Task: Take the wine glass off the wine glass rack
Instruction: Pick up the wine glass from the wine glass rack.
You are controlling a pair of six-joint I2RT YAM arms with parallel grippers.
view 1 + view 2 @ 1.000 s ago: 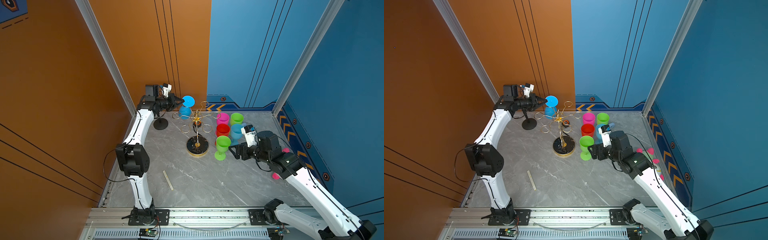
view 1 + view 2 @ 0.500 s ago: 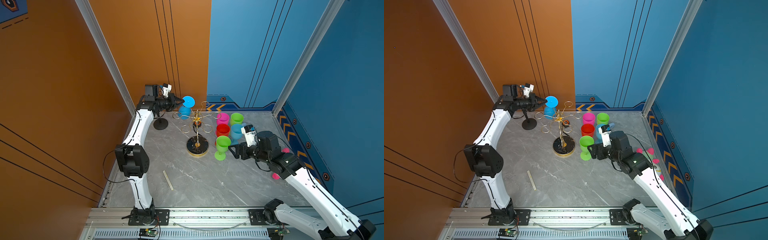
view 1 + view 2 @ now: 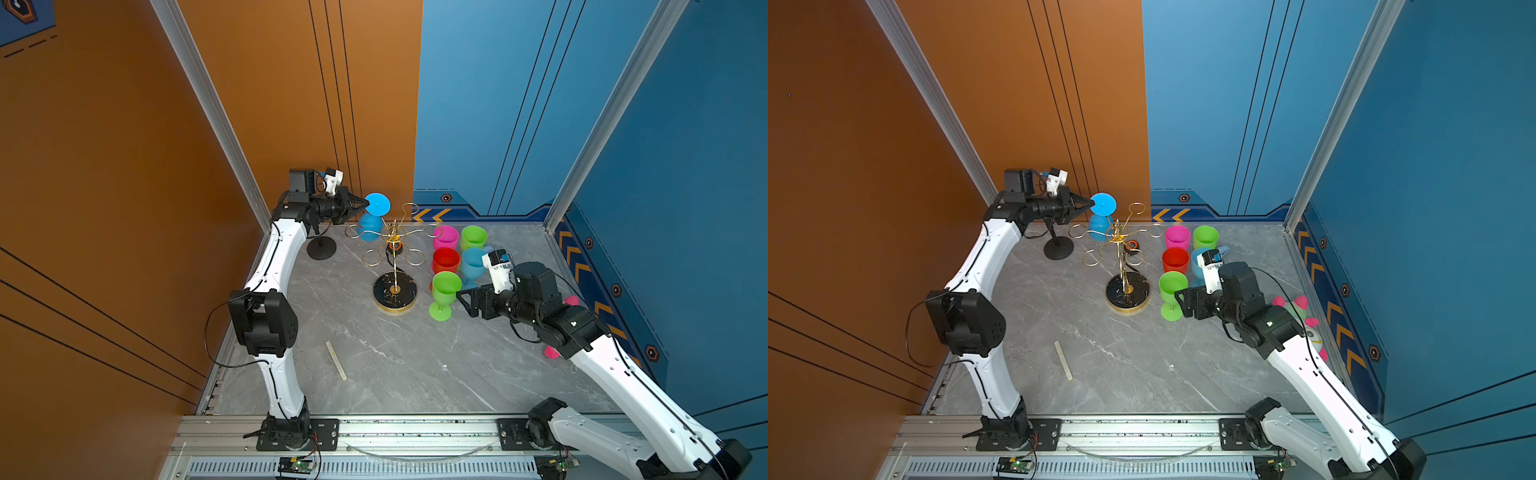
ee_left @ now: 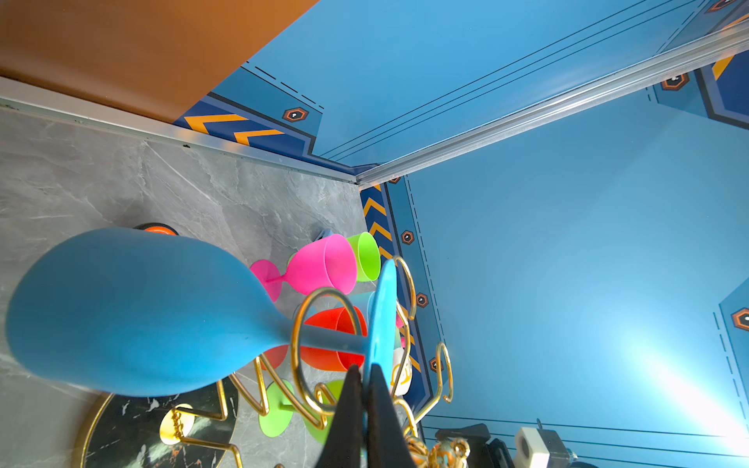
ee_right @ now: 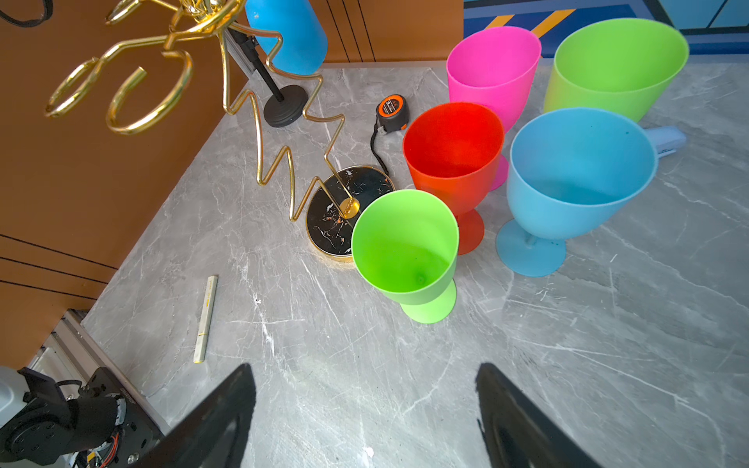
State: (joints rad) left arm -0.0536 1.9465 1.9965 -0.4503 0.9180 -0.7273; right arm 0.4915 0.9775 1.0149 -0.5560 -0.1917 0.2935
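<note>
A blue wine glass (image 3: 370,226) (image 3: 1100,227) hangs upside down at the back left of the gold wire wine glass rack (image 3: 394,237) (image 3: 1120,239). Its stem runs through one ring arm (image 4: 324,291) and its round foot (image 4: 383,308) sits above the ring. My left gripper (image 3: 365,203) (image 3: 1091,203) (image 4: 364,370) is shut on the rim of that foot, reaching in from the left. The bowl (image 4: 133,312) fills much of the left wrist view. My right gripper (image 3: 463,297) (image 3: 1181,303) (image 5: 364,368) stands open and empty, high over the table just right of the front green glass (image 5: 405,247).
Several glasses stand right of the rack: pink (image 3: 445,237), green (image 3: 473,237), red (image 3: 446,261), light blue (image 3: 471,264) and the front green one (image 3: 445,291). A black stand (image 3: 321,249), a tape measure (image 5: 391,107), a pale stick (image 3: 336,360) and a pink toy (image 3: 1296,305) lie around.
</note>
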